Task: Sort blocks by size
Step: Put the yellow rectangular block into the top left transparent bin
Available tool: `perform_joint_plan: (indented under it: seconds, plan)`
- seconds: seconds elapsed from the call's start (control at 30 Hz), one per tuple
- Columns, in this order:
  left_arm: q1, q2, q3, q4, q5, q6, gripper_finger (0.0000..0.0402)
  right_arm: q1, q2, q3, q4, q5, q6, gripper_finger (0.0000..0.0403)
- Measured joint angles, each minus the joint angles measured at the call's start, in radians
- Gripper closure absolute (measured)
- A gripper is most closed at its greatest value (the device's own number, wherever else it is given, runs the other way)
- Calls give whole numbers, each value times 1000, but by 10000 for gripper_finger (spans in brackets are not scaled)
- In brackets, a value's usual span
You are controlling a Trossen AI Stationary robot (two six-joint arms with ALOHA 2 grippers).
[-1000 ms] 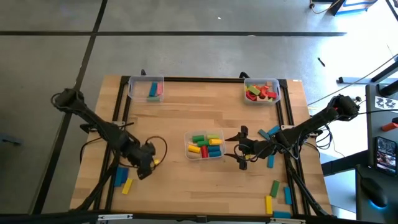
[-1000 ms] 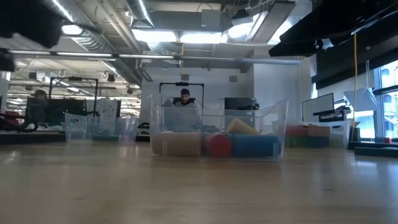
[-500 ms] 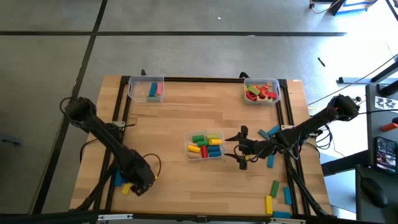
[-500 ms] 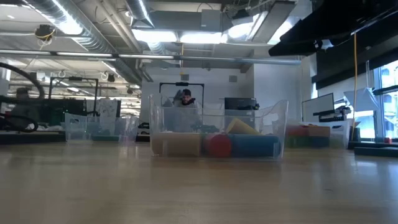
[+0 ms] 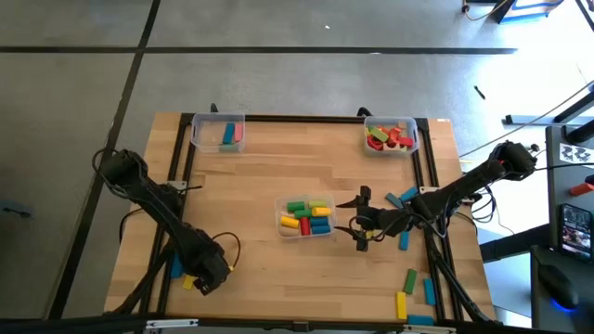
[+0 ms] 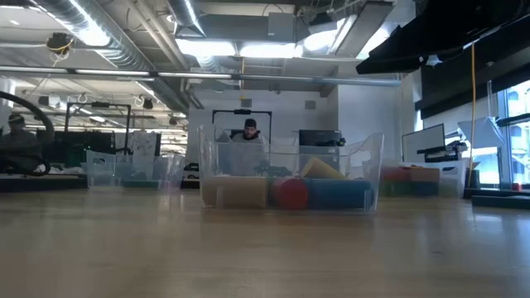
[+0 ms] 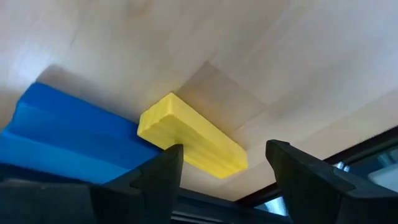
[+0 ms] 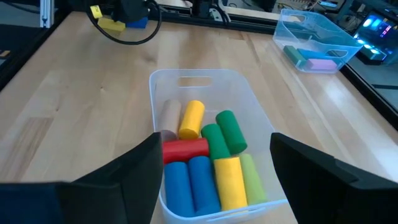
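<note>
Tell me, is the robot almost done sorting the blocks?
Not yet. Three bins already hold blocks: the middle bin, the far left bin and the far right bin. The left gripper is open over a yellow block beside a blue block, holding nothing. The right gripper waits open by the middle bin. Loose blocks remain near the table's right edge.

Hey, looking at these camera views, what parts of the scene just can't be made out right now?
- High view: the left gripper covers most of the yellow block and blue block.
- Left wrist view: the blue block runs off the picture's edge.
- Low view: the left gripper doesn't show; the centre bin hides whatever lies behind it.
- High view: pieces in the far right bin are too small to count.
</note>
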Motion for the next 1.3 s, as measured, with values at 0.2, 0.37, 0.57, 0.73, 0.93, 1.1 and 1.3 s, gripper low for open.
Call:
perform_joint_plan:
  seconds: [0.2, 0.37, 0.57, 0.73, 0.93, 1.1, 1.3]
  plan:
    - [32, -2, 1, -1, -21, 113, 165, 0, 0, 0, 0, 0, 1, 118]
    - [82, -3, 2, -1, -35, 199, 165, 0, 0, 0, 1, 0, 2, 118]
    - [155, -2, 9, -2, -74, 315, 165, 0, 0, 0, 2, 0, 3, 118]
    - [203, -1, 44, -11, -157, 444, 165, 0, 0, 0, 2, -1, 3, 118]
    - [247, 4, 93, -41, -289, 557, 165, 0, 0, 0, 2, -1, 3, 118]
    - [246, -2, 138, -153, -322, 483, 165, 0, 0, 0, 2, -1, 3, 118]
    - [215, -31, 142, -173, -366, 172, 165, 0, 0, 0, 2, -1, 4, 118]
